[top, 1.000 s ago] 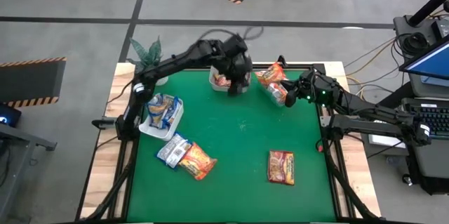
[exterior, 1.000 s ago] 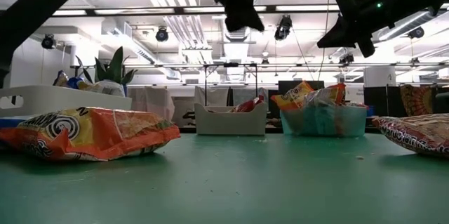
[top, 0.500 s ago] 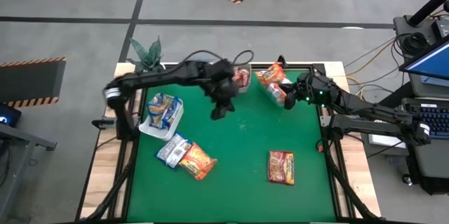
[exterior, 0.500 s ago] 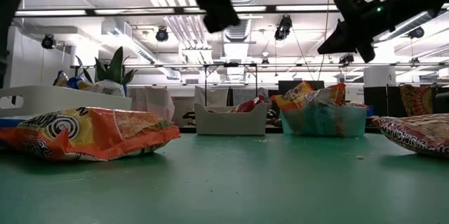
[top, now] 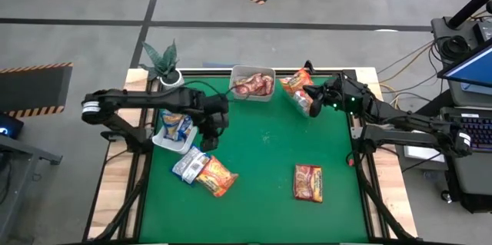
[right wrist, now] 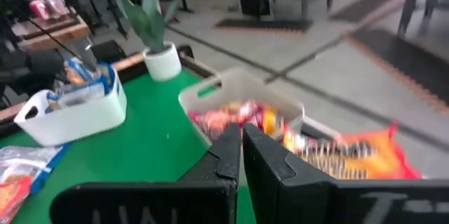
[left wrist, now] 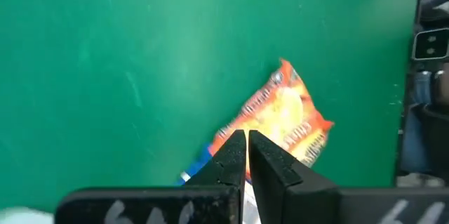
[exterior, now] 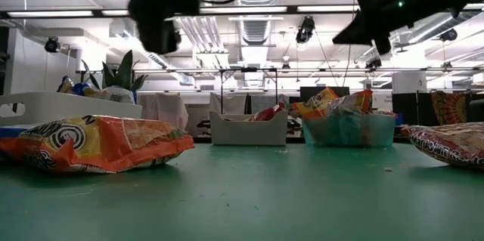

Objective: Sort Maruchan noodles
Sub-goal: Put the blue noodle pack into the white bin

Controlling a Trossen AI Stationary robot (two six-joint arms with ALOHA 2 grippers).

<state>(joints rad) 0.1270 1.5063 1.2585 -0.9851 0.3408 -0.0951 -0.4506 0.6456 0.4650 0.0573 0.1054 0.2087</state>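
While hovering over the orange packet (left wrist: 284,116) and blue packet (top: 187,163) lying loose on the worktop (top: 261,160), left pincer (top: 209,142) clenched, empty; right pincer (top: 314,107) clenched above teal tub (top: 300,100). Risk: overlapping packets lifted together, missorted.

A potted plant (top: 160,62) is standing at the bench's (top: 261,160) far corner, beyond the left hand. A white tub (top: 175,128) is sitting just beside that hand, a grey tub (top: 252,84) between both hands, and what looks like a clear tub (exterior: 348,129) is sitting under the right hand.
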